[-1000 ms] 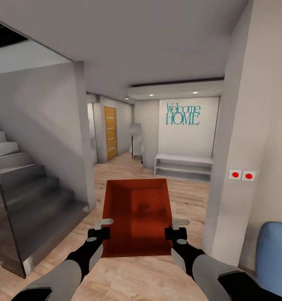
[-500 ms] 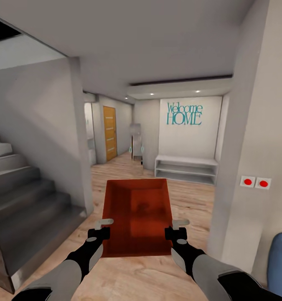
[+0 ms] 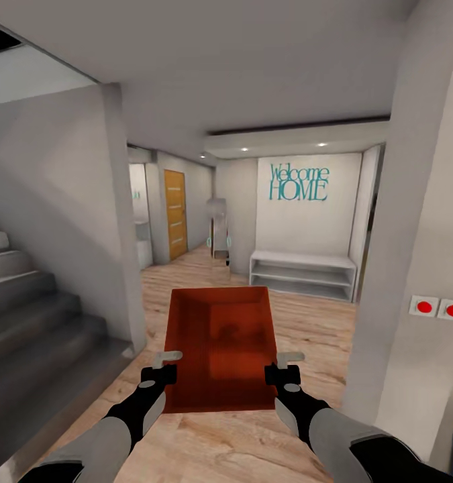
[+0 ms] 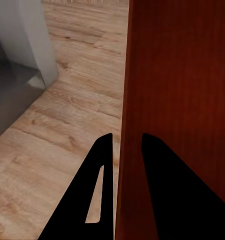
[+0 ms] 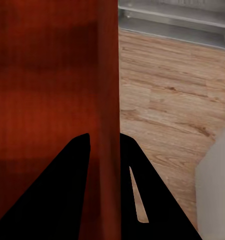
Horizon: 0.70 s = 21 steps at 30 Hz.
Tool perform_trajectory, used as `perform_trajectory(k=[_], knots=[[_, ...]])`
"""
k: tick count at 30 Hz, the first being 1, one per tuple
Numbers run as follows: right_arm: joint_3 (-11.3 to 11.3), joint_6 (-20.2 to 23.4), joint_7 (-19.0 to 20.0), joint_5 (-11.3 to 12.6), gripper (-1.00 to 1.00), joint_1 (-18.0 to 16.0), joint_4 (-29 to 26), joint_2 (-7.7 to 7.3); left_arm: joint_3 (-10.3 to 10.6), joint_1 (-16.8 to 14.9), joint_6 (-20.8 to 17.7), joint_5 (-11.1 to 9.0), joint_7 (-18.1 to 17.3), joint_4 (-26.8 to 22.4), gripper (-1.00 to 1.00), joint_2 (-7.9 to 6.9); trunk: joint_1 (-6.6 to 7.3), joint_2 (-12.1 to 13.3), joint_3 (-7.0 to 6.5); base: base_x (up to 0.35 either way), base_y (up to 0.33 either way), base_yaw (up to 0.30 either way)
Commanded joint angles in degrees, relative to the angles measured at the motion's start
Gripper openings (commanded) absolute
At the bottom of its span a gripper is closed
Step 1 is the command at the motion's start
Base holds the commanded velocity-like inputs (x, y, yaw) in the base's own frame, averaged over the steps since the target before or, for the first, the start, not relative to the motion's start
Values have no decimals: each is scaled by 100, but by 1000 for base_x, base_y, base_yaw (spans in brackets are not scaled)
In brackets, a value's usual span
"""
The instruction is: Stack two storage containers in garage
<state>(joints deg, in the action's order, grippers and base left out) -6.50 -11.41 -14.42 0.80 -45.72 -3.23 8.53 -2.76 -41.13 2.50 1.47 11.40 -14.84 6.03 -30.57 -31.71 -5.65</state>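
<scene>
I carry one orange-red storage container (image 3: 221, 345) in front of me, level and open side up, above a light wood-plank floor (image 3: 300, 322). My left gripper (image 3: 164, 367) is shut on its left wall and my right gripper (image 3: 280, 367) is shut on its right wall. In the left wrist view the container's wall (image 4: 142, 90) runs between the two dark fingers (image 4: 100, 165). The right wrist view shows the container's right wall (image 5: 105, 90) pinched between the fingers (image 5: 130, 165) the same way.
A grey staircase (image 3: 31, 335) rises at the left in front of a grey wall. A pale pillar with two red buttons (image 3: 439, 308) stands at the right. Ahead lie a white low shelf (image 3: 303, 274), a "Welcome HOME" wall (image 3: 298, 182) and an orange-wood door (image 3: 175, 213).
The whole view has moved forward down the hallway: stairs and right pillar slide outward, the blue object at the right has nearly left view. The container and both grippers hold the same pose.
</scene>
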Motion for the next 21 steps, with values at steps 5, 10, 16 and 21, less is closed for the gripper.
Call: perform_trajectory(k=[5,10,16,21], knots=[[123,-151,-70,-17,-100,-7,-11,-1,-94,0,23,7,55,25,-100,-184,-5,-3,1,331,0,0],[123,-151,-70,-15,-100,-7,-11,-1,-94,1,23,8,55,25,-100,-184,-5,-3,1,331,0,0],[123,-147,-70,-17,-100,-7,-11,-1,-94,0,31,11,55,25,-100,-183,-5,-3,1,331,0,0],[123,-150,-70,-17,-100,-7,-11,-1,-94,-1,31,11,55,25,-100,-184,-5,-3,1,331,0,0]])
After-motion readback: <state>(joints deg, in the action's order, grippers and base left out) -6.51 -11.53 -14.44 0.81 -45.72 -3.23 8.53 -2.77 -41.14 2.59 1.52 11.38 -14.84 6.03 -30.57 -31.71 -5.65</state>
